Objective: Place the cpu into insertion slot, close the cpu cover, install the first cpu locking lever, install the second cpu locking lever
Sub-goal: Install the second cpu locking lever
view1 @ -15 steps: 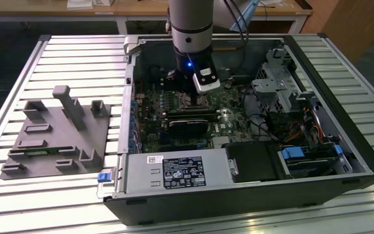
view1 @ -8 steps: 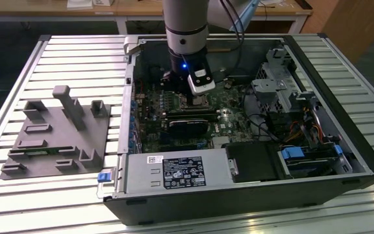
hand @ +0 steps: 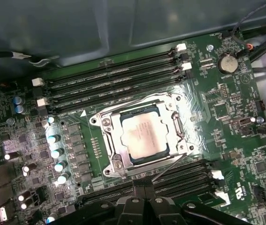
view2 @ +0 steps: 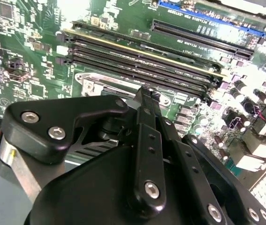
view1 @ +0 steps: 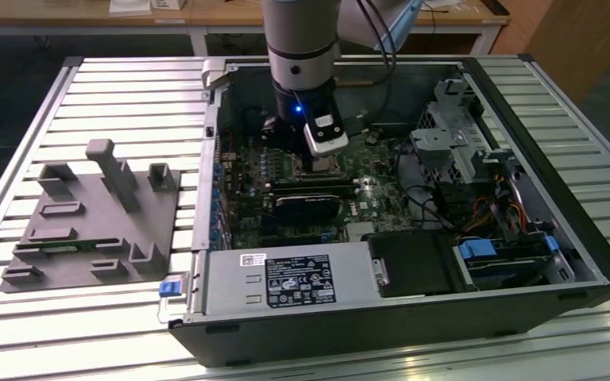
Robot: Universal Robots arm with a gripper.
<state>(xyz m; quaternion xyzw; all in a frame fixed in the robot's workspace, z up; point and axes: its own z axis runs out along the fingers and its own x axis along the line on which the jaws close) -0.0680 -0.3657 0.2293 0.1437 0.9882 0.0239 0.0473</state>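
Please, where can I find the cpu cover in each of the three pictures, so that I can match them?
Exterior view: the cpu cover lies just under the tool, above the memory slots.
First wrist view: the silvery frame sits mid-picture around the cpu.
Second wrist view: a silvery strip shows beside the tool.
Shared landmark: the long black memory slots.

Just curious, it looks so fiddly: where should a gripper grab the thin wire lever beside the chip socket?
Probably the locking lever at its free end, from above: that end angles away from the cpu cover, while the rest hugs the frame.
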